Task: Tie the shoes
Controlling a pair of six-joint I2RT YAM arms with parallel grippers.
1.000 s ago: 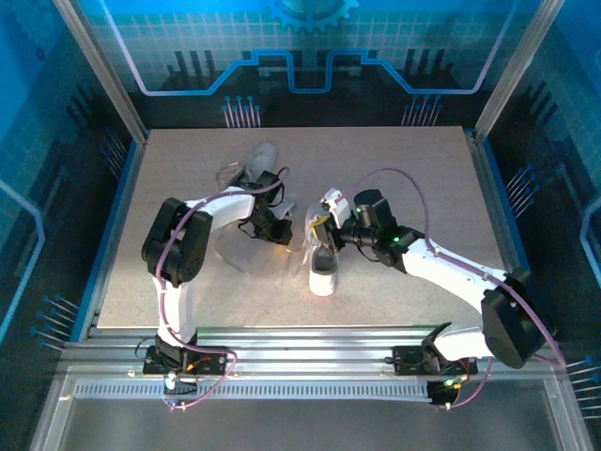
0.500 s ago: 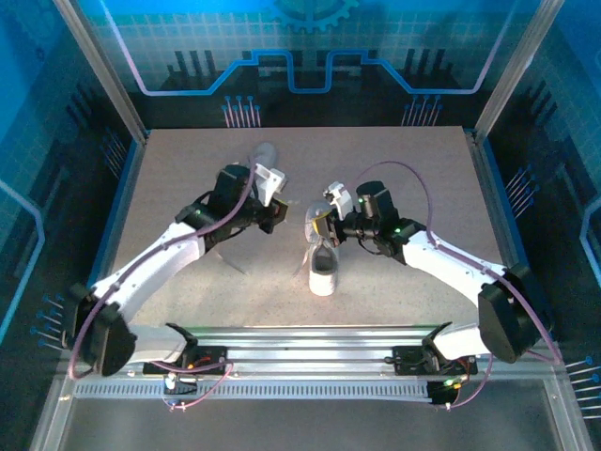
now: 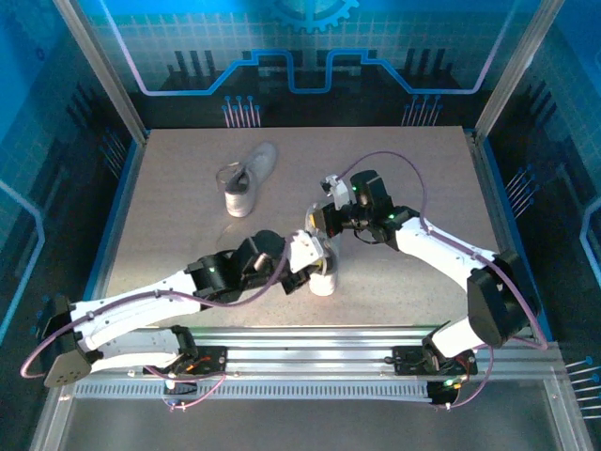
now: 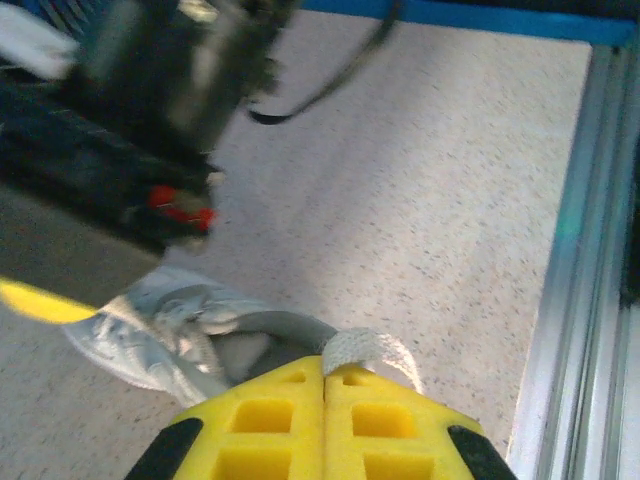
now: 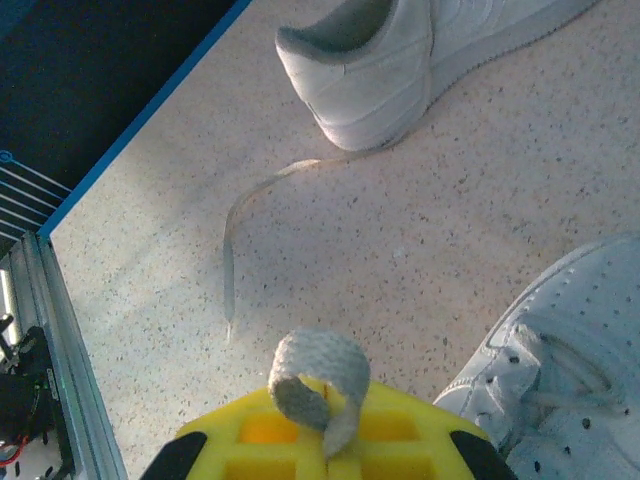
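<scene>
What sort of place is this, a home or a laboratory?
Probably a robotics lab cell: an aluminium frame and blue printed wall panels enclose a speckled table.

Tight in the middle, room at the edges!
Left hand (image 3: 308,252) and right hand (image 3: 317,218) crowd the near shoe (image 3: 323,277); far shoe (image 3: 250,177) sits back-left; bench (image 3: 423,160) open back-right and along the left.
</scene>
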